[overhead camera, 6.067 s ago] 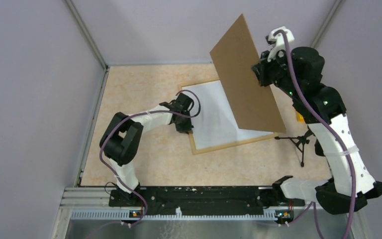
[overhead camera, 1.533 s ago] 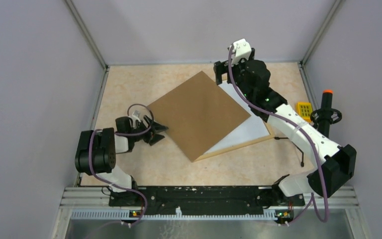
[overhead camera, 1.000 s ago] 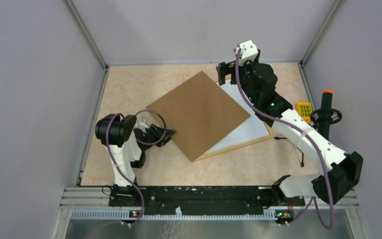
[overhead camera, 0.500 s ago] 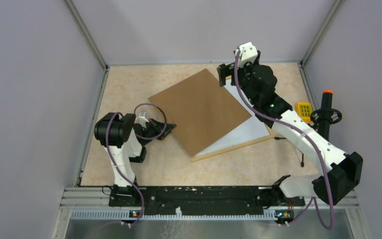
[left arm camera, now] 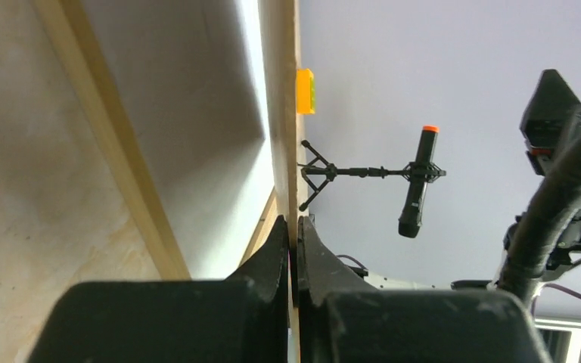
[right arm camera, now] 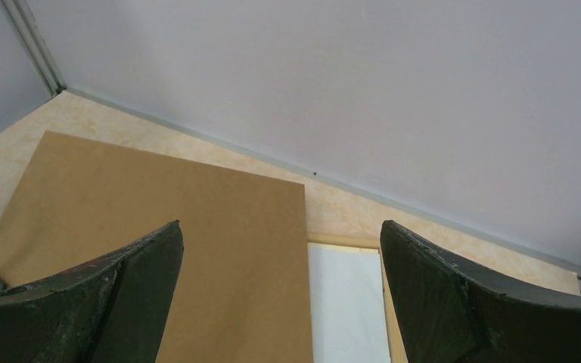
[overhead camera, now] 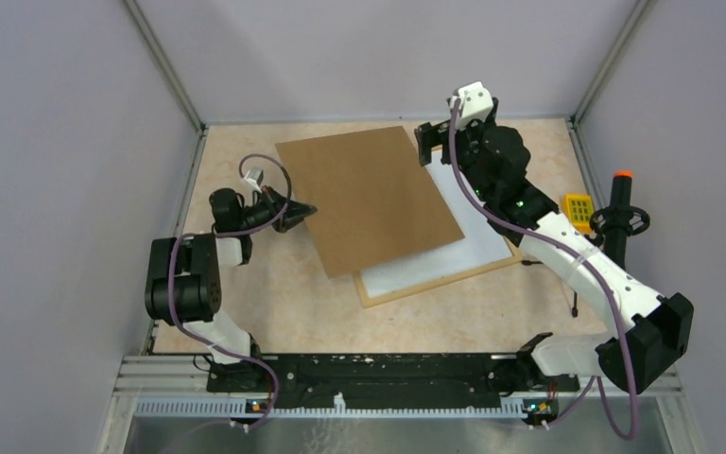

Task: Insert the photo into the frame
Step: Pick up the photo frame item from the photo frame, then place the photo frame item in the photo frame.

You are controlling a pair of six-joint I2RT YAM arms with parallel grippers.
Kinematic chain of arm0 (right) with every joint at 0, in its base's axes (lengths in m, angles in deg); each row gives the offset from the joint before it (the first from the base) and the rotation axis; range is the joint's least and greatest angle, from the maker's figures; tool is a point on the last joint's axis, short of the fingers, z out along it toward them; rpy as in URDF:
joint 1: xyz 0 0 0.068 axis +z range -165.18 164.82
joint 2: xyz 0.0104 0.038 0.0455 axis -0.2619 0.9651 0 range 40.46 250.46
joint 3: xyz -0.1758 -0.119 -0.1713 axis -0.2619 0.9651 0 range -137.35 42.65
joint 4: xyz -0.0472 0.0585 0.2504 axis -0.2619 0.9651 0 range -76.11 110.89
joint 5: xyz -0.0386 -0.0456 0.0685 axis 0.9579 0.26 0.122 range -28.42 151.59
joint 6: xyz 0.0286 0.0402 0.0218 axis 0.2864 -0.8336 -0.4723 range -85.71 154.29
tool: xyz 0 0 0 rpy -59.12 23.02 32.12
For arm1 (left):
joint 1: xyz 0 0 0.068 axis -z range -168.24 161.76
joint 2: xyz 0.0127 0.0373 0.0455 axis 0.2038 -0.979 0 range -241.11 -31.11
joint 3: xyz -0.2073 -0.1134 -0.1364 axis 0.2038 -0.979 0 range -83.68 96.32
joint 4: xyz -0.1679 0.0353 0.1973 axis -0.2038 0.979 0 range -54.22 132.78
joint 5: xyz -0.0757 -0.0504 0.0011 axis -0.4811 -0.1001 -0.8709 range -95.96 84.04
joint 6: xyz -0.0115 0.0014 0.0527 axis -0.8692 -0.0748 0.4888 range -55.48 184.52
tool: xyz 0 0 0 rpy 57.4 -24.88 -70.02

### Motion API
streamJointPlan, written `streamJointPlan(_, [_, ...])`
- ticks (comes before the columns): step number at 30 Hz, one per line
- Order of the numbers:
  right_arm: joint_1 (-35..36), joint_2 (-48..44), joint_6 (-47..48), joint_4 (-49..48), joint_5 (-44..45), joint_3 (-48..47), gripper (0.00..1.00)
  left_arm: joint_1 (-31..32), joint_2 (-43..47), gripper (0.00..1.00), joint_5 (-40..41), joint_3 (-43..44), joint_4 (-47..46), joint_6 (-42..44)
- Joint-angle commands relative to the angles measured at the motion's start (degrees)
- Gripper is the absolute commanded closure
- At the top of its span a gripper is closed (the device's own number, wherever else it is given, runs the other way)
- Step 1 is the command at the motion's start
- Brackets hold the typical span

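We have swung the backing board [overhead camera: 369, 199] leftward, partly off the frame [overhead camera: 435, 277]. Our left gripper [overhead camera: 304, 211] pinches its left edge, while our right gripper [overhead camera: 427, 144] hangs wide by its far-right corner.

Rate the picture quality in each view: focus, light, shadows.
Top external: sharp, evenly lit, no glare on the backing board. Left wrist: the left gripper is a dark mass up close; the white sheet under the board lies in shade, bright along one strip. Right wrist: the right gripper shows dark at both sides; board and wall evenly lit.
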Motion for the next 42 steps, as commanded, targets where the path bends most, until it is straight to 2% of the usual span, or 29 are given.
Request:
streamJointPlan(1, [-0.56,-1.2,1.06,-1.54,1.48,-0.68,0.01,-2.12,3.07,1.0,-13.09,7.9,13.32,9.38])
streamJointPlan(5, [-0.56,-1.27,1.54,-1.57,2.03,-0.45,0.01,-2.27,1.43,1.0,-16.26,10.69,16.63,10.92])
streamJointPlan(10, [-0.56,-1.02,1.56,-1.62,1.82,-0.48,0.01,-0.94,-0.08,1.0,-13.13,10.41,17.76,9.85])
streamJointPlan(14, [-0.56,-0.92,1.54,-1.45,1.94,-0.59,0.01,1.09,-1.26,1.0,-8.22,9.69,11.51,6.69])
streamJointPlan(16, [-0.56,-0.95,1.54,-1.49,2.02,-0.59,0.01,2.65,-3.88,1.0,-7.7,11.27,12.29,7.02])
streamJointPlan(20, [-0.56,-0.9,1.5,-1.52,2.0,-0.56,0.01,5.13,-8.45,1.0,-8.48,12.38,4.08,1.33])
streamJointPlan(22, [-0.56,-0.54,1.47,-1.49,2.08,-0.8,0.01,5.65,-9.86,1.0,-8.44,13.22,3.46,0.54])
streamJointPlan(33, [-0.56,0.27,1.54,-1.18,2.22,-1.23,0.01,11.19,-14.15,1.0,-3.6,17.96,9.46,5.32])
streamJointPlan(42, [-0.63,0.61,1.89,-1.0,2.72,-1.18,0.01,10.98,-15.48,1.0,-1.39,17.34,6.1,5.47])
